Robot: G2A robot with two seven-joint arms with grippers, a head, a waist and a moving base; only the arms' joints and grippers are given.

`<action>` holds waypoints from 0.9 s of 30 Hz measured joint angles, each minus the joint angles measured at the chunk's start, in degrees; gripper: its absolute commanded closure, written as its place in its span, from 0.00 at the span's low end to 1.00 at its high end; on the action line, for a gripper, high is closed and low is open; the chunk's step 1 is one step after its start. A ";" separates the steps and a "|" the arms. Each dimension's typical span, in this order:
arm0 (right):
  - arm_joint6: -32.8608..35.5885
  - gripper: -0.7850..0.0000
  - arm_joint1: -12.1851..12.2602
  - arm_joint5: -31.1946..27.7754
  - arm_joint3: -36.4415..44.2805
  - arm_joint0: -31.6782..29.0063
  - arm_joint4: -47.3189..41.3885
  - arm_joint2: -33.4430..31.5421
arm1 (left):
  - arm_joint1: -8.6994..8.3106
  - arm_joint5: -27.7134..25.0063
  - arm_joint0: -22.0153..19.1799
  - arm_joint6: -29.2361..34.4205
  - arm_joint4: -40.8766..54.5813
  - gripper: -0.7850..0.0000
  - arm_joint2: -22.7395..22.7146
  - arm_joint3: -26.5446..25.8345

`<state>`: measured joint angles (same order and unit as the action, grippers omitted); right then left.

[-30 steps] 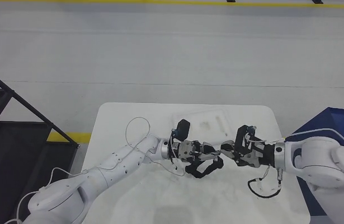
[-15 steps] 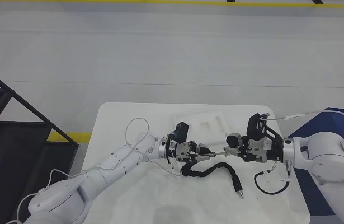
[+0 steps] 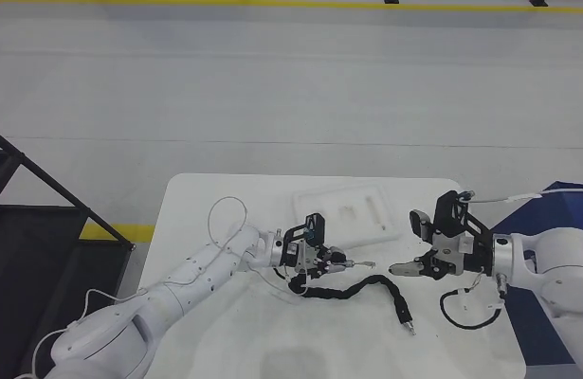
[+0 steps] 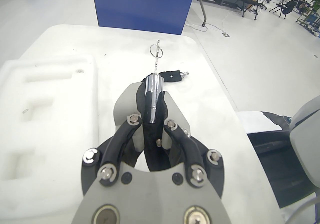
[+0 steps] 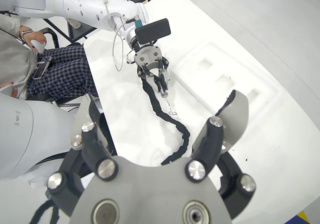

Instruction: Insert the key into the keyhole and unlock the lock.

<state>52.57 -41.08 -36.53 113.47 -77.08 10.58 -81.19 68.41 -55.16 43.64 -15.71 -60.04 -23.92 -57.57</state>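
The left pincer (image 3: 321, 261) is near the middle of the surface (image 3: 272, 332) and grips one end of the lock (image 4: 154, 85). The key (image 4: 157, 52) sticks out of that end, pointing at the right pincer (image 3: 397, 269). The right pincer is off to the right, apart from the key, fingers spread wide. The lock's cord (image 3: 357, 287) lies on the surface, running right and toward the front. A foam tray (image 3: 353, 210) lies behind both pincers, at the back.
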 measured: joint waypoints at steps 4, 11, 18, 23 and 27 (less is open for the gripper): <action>0.56 0.00 -0.18 -0.55 -0.86 1.47 0.09 1.68 | 0.57 -1.58 0.31 1.84 2.41 0.00 -0.38 0.86; -0.19 0.00 -0.88 -4.58 -3.72 5.82 0.67 5.87 | 0.63 -2.87 -0.21 1.16 4.38 0.00 -2.00 0.33; -6.55 0.00 -2.81 -14.71 -11.94 14.85 5.55 12.17 | -3.44 -2.84 -4.09 0.82 6.57 0.00 -0.85 -5.95; -11.85 0.00 -4.84 -19.03 -20.18 22.23 9.67 17.37 | -8.48 -2.84 -8.27 1.20 10.76 0.00 -0.54 -8.42; -14.57 0.00 -6.61 -21.54 -25.59 28.58 13.32 21.76 | -12.35 -2.84 -11.59 1.34 15.17 0.00 -0.12 -10.05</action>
<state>37.99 -47.69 -58.07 87.88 -48.50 23.90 -59.43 56.06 -58.00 32.05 -14.37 -44.86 -24.03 -67.62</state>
